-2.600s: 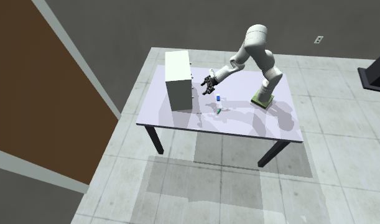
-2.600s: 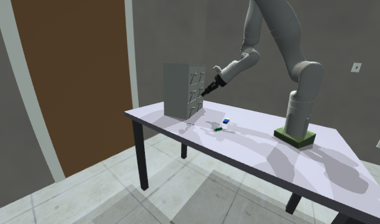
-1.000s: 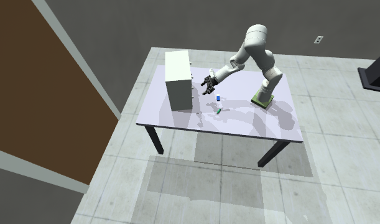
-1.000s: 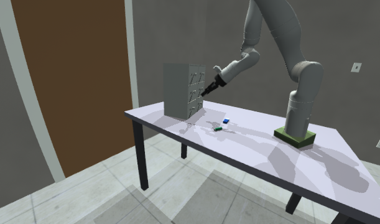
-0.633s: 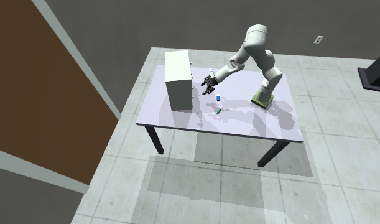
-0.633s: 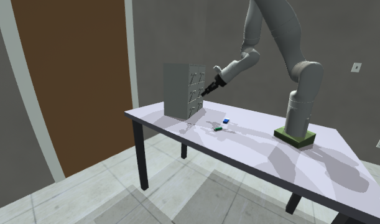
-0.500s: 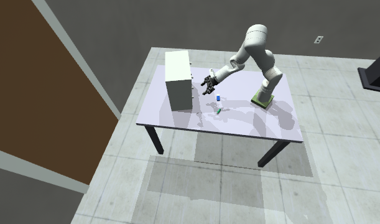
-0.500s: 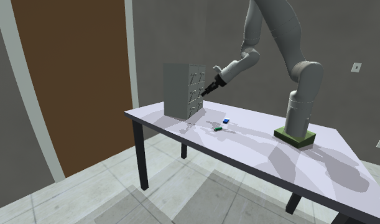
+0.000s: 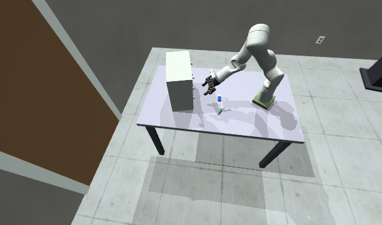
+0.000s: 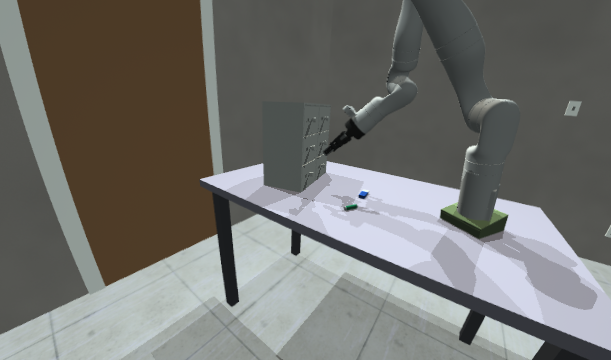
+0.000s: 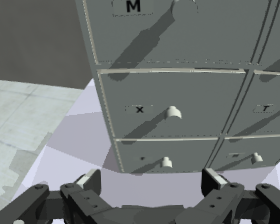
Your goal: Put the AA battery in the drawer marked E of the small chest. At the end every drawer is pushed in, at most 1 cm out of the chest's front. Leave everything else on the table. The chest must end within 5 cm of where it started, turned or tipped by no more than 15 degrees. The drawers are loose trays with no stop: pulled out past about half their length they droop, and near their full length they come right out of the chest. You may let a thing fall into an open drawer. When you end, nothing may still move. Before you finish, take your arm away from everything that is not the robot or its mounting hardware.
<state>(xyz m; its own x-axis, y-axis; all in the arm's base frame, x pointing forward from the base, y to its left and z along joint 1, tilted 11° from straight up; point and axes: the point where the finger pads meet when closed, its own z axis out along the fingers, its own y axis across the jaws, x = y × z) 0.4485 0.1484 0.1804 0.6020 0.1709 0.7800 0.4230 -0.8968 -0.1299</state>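
Observation:
The small grey chest (image 9: 182,95) (image 10: 283,145) stands at the table's left, knobs facing the arm. All drawer fronts in view look flush. The wrist view shows the drawer marked M (image 11: 216,35), the drawer marked X (image 11: 201,95) below it and the drawer marked T (image 11: 261,92) to the right. The two bottom labels are too small to read; no E can be made out. The green battery (image 9: 220,111) (image 10: 351,207) lies on the table. My gripper (image 9: 204,89) (image 10: 325,152) (image 11: 151,180) is open and empty, above the table in front of the chest, clear of the knobs.
A small blue and white block (image 9: 219,98) (image 10: 363,194) lies near the battery, toward the back. The arm's green base (image 9: 256,102) (image 10: 460,222) stands at the right of the table (image 9: 241,128) (image 10: 395,250). The chest's knobs stick out toward the gripper.

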